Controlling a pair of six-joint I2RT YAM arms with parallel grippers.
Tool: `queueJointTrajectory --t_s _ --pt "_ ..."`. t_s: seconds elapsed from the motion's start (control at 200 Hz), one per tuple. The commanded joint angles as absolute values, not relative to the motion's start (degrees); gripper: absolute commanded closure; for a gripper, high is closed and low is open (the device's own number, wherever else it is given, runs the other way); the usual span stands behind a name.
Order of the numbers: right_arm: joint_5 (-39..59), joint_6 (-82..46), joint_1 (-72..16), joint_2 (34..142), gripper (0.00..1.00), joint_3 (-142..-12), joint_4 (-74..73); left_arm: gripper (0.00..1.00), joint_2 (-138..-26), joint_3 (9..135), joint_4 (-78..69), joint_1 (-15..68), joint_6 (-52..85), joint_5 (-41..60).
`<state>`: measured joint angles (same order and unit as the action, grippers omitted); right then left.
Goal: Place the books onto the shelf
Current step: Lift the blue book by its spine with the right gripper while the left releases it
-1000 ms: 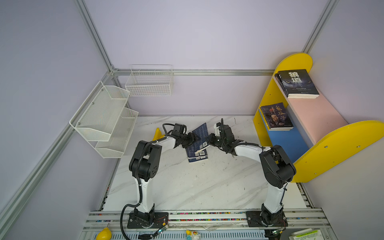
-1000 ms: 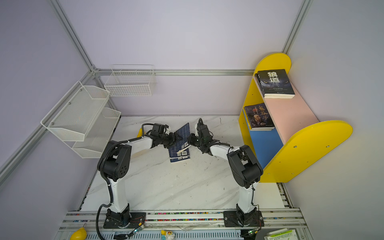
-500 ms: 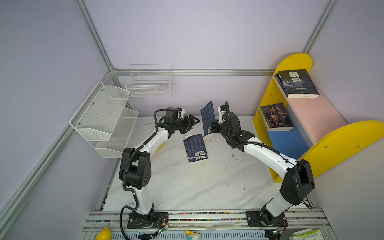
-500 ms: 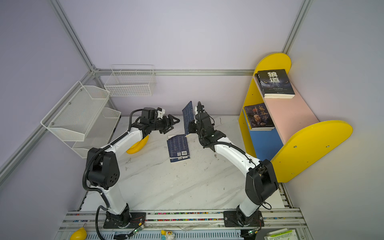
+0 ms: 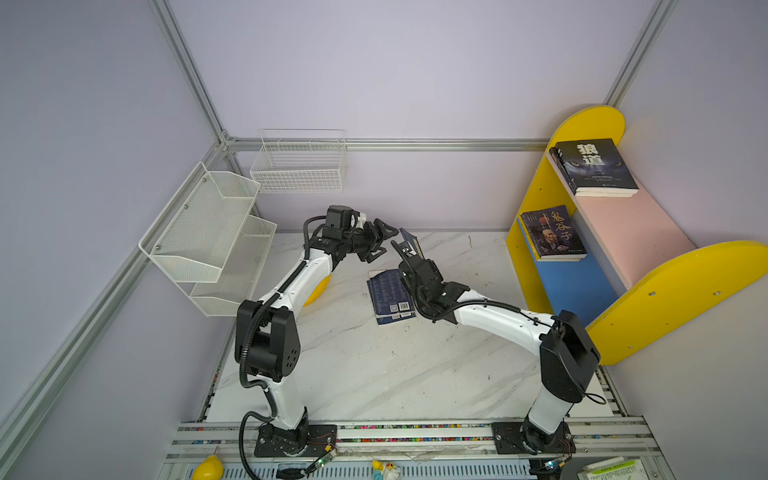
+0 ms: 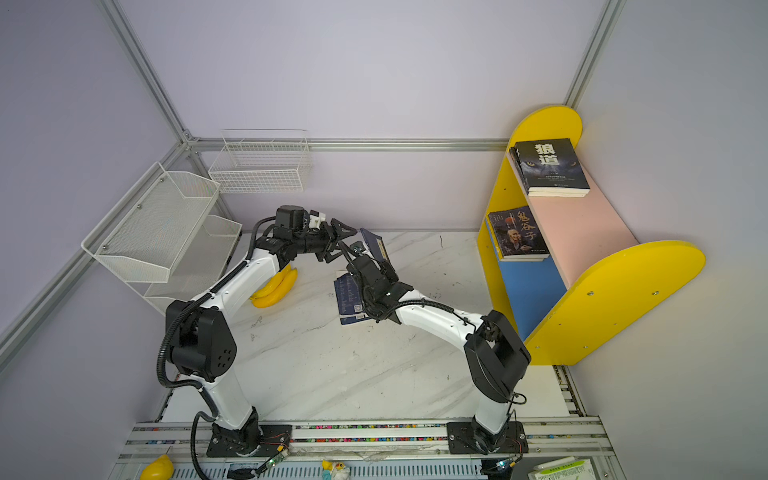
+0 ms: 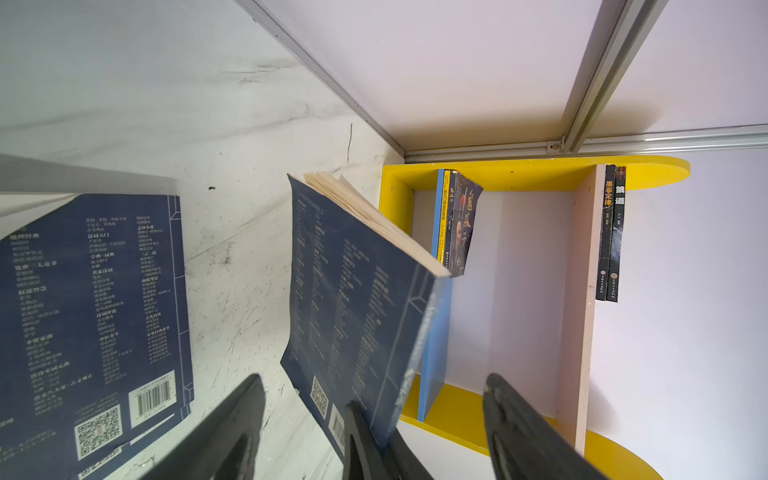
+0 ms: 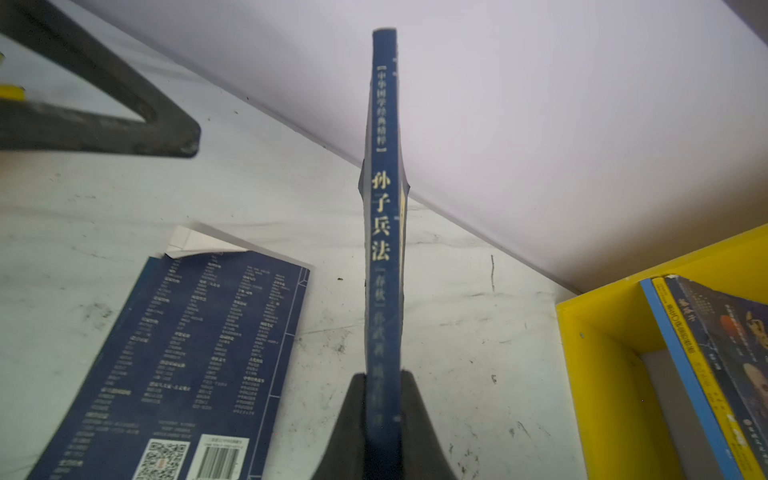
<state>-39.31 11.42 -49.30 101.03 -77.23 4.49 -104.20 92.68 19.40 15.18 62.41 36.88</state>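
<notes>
My right gripper (image 5: 405, 251) (image 6: 357, 252) (image 8: 380, 382) is shut on the lower spine of a navy book (image 5: 411, 243) (image 6: 375, 245) (image 8: 384, 208) and holds it upright above the table. My left gripper (image 5: 380, 241) (image 6: 340, 241) (image 7: 374, 378) stands open just left of this book (image 7: 357, 291), its fingers (image 7: 523, 428) wide apart and off the cover. A second navy book (image 5: 390, 297) (image 6: 349, 297) (image 7: 95, 311) (image 8: 199, 353) lies flat, back cover up, under the right wrist. The shelf (image 5: 631, 224) (image 6: 582, 232) (image 7: 498, 174) (image 8: 602, 324) stands at the right with a black book (image 5: 594, 166) on the pink board and dark books (image 5: 552, 232) on the blue board.
Yellow bananas (image 6: 276, 286) lie on the marble table (image 5: 374, 374) under my left forearm. A white mesh tiered rack (image 5: 208, 237) and a white wire basket (image 5: 299, 166) hang on the walls at the back left. A yellow duck toy (image 5: 208, 467) sits by the front rail.
The navy book has risen off the lying one in my right gripper and now stands upright. My left gripper has let go of it, opened and moved up.
</notes>
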Motion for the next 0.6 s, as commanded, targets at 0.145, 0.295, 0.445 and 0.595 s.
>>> queueJointTrajectory --t_s 0.145,0.295,0.445,0.595 --pt "-45.18 20.04 -52.18 103.81 1.0 -79.45 -1.16 0.21 -107.01 99.55 22.15 16.5 62.03 38.14" --pt "-45.0 22.09 -53.82 105.59 1.0 -80.32 -2.02 0.24 -110.24 102.64 25.76 17.74 59.63 37.37" --pt "-44.95 23.07 -54.84 107.15 1.0 -81.25 -2.05 0.35 -112.06 103.82 28.42 18.37 57.44 36.41" --pt "-46.91 24.92 -56.03 109.32 1.0 -81.63 -2.34 0.59 -112.27 103.55 28.9 18.71 56.41 35.13"
